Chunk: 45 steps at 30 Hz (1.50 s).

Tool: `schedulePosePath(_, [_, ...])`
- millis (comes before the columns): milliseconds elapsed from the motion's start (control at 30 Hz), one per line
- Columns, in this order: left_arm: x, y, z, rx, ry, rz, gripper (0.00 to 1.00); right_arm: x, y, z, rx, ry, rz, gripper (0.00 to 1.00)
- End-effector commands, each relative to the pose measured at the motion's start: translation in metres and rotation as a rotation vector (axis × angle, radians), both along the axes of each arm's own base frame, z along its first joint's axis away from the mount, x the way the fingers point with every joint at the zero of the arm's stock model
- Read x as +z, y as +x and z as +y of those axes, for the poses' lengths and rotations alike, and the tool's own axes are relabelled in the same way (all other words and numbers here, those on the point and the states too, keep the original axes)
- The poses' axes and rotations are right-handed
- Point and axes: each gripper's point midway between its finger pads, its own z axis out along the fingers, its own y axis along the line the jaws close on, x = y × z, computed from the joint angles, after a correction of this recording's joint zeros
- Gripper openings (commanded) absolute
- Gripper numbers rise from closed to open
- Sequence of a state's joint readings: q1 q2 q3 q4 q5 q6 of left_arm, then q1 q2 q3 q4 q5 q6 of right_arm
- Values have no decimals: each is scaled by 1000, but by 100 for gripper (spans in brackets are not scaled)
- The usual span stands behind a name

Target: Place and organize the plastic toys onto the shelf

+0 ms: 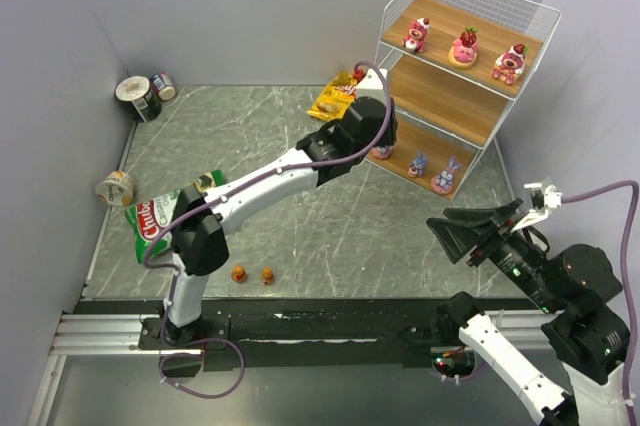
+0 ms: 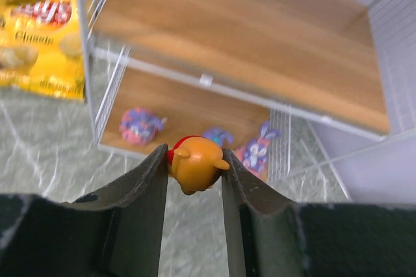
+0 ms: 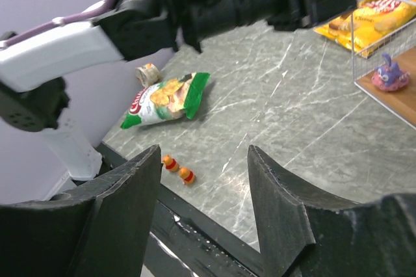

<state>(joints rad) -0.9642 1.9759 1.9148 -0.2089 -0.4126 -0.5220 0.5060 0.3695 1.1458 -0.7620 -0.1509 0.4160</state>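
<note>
L gripper [image 2: 194, 174] is pinching a small orange toy [image 2: 195, 168] btwn its two fingers [image 2: 140, 205]. The pads press on both sides of it, the toy's head pokes out past the tips, and a red bit shows at its back. L arm is stretched fwd across the table [image 1: 330, 231] to the shelf [image 1: 455, 98]. The held toy hangs in front of the shelf's open side near its left end, touching no board; the wrist view looks past it onto the bottom board. On that bottom board sit 3 purple toys [image 2: 140, 125] in a row toward the front edge, apart from each other. Top board has 3 strawberry toys [image 1: 464, 48] in a row, upright, w/ gaps btwn them. 2 more orange toys [image 1: 239, 274] stand side by side on the table near its front edge, just right of L arm's base, close but not touching. R gripper [image 3: 203, 155] is partly open w/ nothing btwn its fingers, held over the table's right front part, well apart from the shelf and facing toward the L arm. Yellow chip bag [image 1: 335, 98] lies flat just left of the shelf. Green chip bag [image 1: 160, 211] lies by L arm's lower link. 2 cans [image 1: 140, 96] sit in the far left corner, and another can [image 1: 117, 187] is at the left wall.
</note>
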Motion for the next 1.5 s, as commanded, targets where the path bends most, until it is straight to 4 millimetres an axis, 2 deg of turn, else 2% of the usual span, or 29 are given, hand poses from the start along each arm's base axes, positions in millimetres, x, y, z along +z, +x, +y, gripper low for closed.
schedulePosePath(0, [24,15,-20,-68,14,-95,2,17,-13,-8,2,11,-73,63])
schedulePosePath(33, [38,18,-24,-76,-6,-119,2,18,-14,-9,-1,11,-74,64])
schedulePosePath(67, [27,23,-29,-81,19,-118,2,18,-15,-10,-4,12,-75,64])
schedulePosePath(133, [35,29,-33,-88,4,-140,3,19,-16,-12,-9,14,-81,64])
schedulePosePath(200, [30,36,-37,-93,4,-147,3,18,-17,-14,-18,13,-86,65])
schedulePosePath(333, [27,52,-36,-82,-8,-163,4,17,-17,-17,-29,13,-85,66])
schedulePosePath(500, [32,66,-34,-57,-19,-208,4,14,-15,-16,-30,11,-81,66])
schedulePosePath(900, [40,80,-29,-30,-38,-257,6,9,-11,-15,-36,-1,-69,67])
schedulePosePath(1467, [13,100,-27,-28,-19,-219,12,4,-7,-15,-47,-9,-61,68])
